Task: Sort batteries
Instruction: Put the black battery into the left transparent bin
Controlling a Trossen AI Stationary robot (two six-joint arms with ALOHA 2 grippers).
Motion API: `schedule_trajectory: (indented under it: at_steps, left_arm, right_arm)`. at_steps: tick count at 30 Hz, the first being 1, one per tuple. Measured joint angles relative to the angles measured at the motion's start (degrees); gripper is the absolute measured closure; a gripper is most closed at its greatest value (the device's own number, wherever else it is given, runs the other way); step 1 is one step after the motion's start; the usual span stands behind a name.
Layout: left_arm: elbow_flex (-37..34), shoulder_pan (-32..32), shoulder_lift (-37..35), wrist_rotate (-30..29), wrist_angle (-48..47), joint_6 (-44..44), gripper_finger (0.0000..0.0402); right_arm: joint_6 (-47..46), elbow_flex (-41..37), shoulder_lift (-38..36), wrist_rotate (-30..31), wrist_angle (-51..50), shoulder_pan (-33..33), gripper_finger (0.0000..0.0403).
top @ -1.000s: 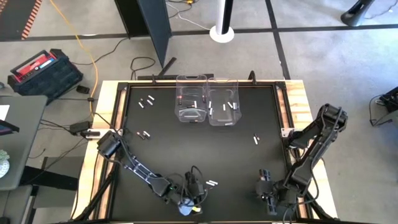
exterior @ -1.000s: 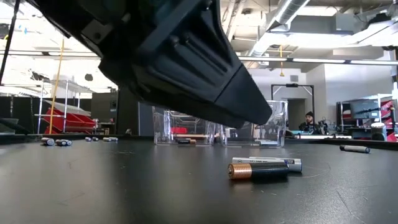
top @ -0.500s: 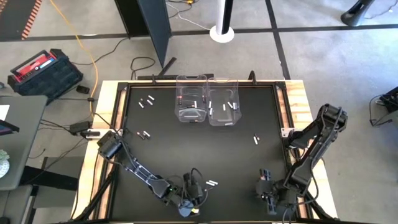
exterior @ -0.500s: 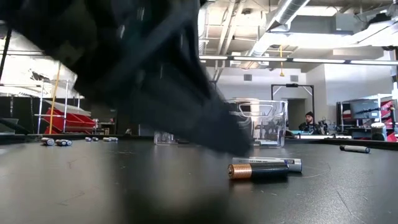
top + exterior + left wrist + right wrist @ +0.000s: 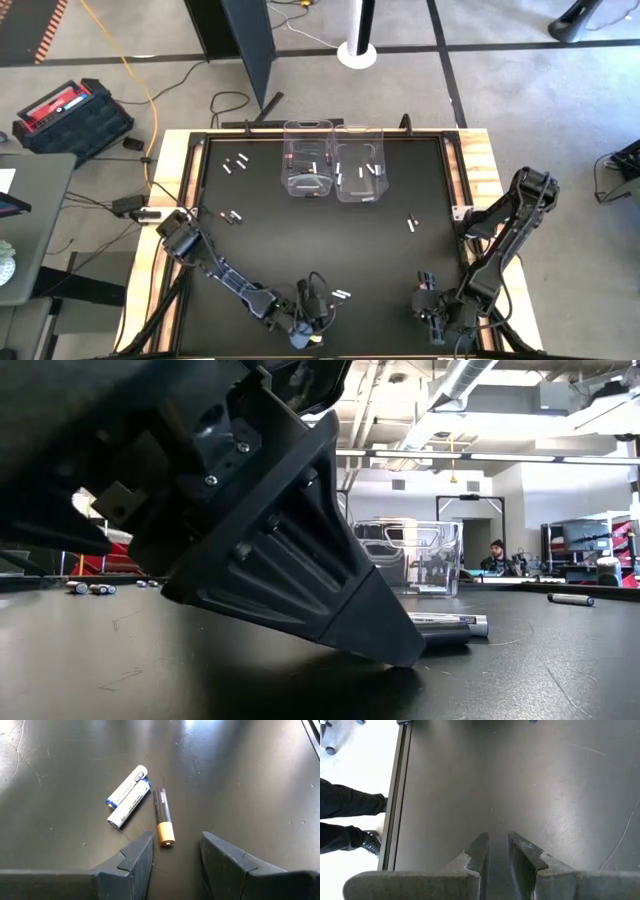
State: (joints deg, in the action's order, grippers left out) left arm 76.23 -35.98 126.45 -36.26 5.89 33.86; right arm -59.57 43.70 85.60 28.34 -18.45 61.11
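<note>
My left gripper is open, low over the near middle of the table. Its fingers stand on either side of the copper end of a dark battery without touching it. Two white batteries lie side by side on the table next to the dark one. In the high view this group lies just right of my left gripper. In the low view the left gripper's finger hides the copper end of the dark cell; a silver battery shows behind it. My right gripper waits at the near right with a narrow gap between its fingers.
Two clear plastic bins stand side by side at the far middle, with batteries inside. Loose batteries lie at the far left, the left and the right. Wooden rails edge the table.
My left gripper has come down toward the table and tipped forward, toward the three batteries at the near middle. In the low view its finger now reaches the tabletop and covers the copper end of the dark battery that showed before. The batteries have not moved.
</note>
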Motion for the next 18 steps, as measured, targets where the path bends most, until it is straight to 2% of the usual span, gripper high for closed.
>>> schedule_trajectory:
  at_steps: [7,15,18]
  left_arm:
    - [0.0,1.7,-0.1,4.0,-0.1,-3.8,0.0237]
    - [0.0,2.6,0.0,3.1,-0.6,-3.4,0.0238]
    - [0.0,2.6,0.1,2.9,-1.7,-3.2,0.0250]
  right_arm:
    - [0.0,0.0,0.0,0.0,-0.9,0.0,0.0315]
    - [0.0,0.0,0.0,0.0,-1.1,0.0,0.0315]
    - [0.0,0.0,0.0,0.0,-1.1,0.0,0.0315]
